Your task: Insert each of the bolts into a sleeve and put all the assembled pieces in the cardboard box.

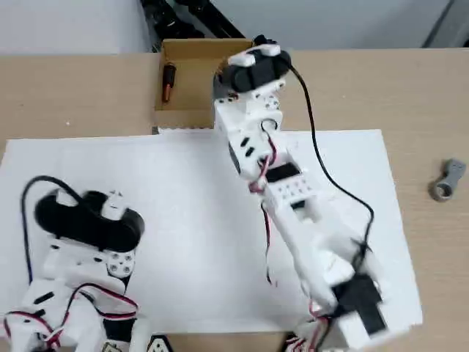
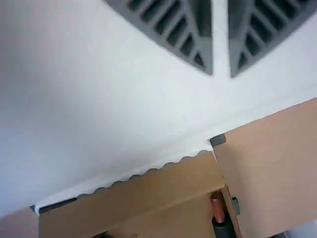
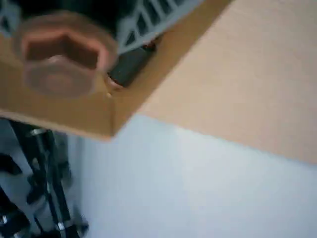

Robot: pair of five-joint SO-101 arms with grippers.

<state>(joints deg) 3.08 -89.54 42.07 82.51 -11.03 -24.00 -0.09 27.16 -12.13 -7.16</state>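
The cardboard box [image 1: 192, 55] stands at the table's far edge. Inside it, along one wall, lies an assembled bolt and sleeve [image 1: 168, 82], copper with a black end [image 2: 218, 218]. My right gripper [image 1: 233, 77] hangs over the box's other side, shut on a copper hex-head bolt [image 3: 62, 59]. A black sleeve [image 3: 131, 67] shows just behind the bolt, under a grey finger [image 3: 148, 20]. My left arm [image 1: 88, 220] sits folded at the near left. Its gripper [image 2: 220, 44] is over the white paper, well short of the box [image 2: 267, 168]. Its fingers are together with nothing between them.
A white paper sheet [image 1: 176, 220] covers the middle of the wooden table. A small grey metal part [image 1: 447, 180] lies on bare wood at the far right. Black stand legs [image 3: 44, 173] rise beyond the table's far edge behind the box.
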